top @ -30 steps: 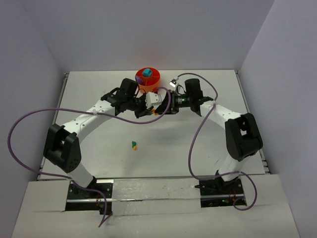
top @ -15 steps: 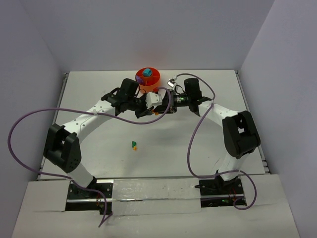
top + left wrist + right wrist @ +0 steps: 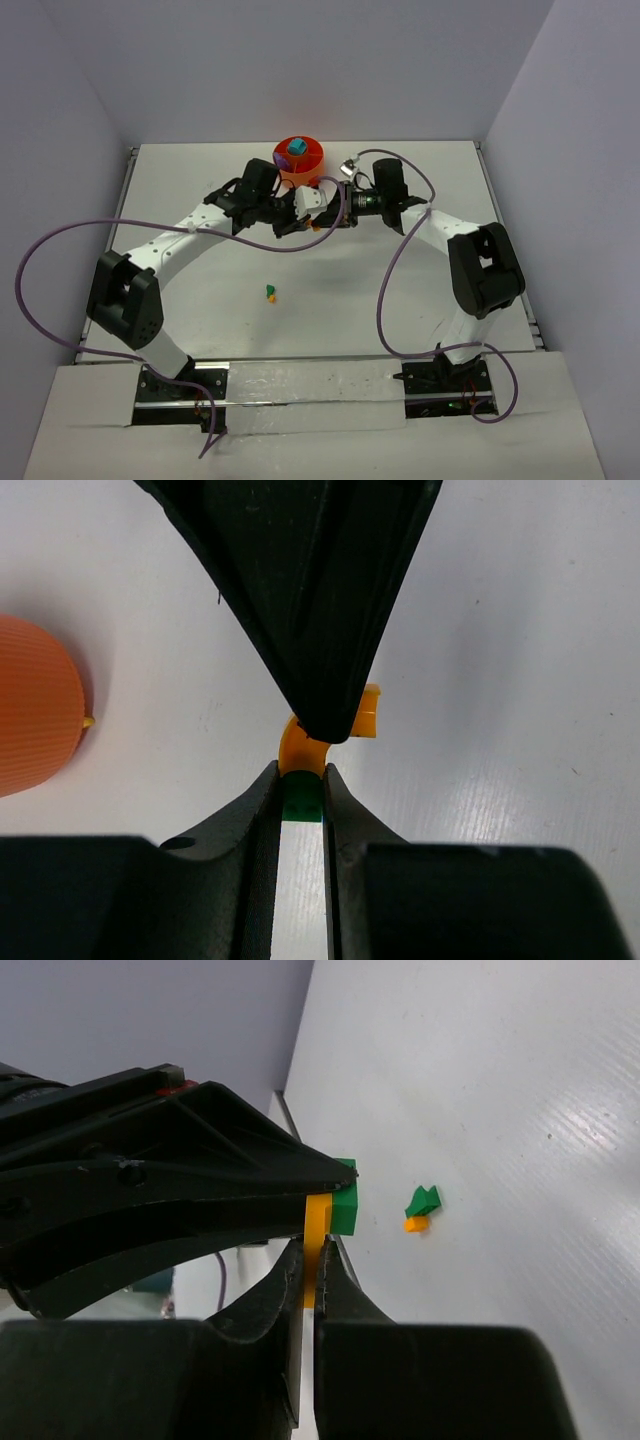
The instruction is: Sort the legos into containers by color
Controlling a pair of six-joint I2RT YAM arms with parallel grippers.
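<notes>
A green lego (image 3: 302,800) and an orange-yellow lego (image 3: 318,1222) are stuck together, held above the table between both arms. My left gripper (image 3: 302,776) is shut on the green lego (image 3: 346,1210). My right gripper (image 3: 313,1247) is shut on the orange-yellow lego (image 3: 298,748), coming in from the opposite side. In the top view the two grippers meet tip to tip (image 3: 313,223) just in front of the orange container (image 3: 298,160). A teal-blue lego (image 3: 296,148) lies in the container. Another green and orange-yellow lego pair (image 3: 271,293) sits on the table nearer the bases.
The container's ribbed wall (image 3: 35,720) shows at the left of the left wrist view. Purple cables (image 3: 40,260) loop off both arms. Grey walls enclose the white table on three sides.
My right gripper's jaws have closed onto the orange-yellow lego. The left gripper stayed shut on the green lego, and both arms have hardly shifted.
</notes>
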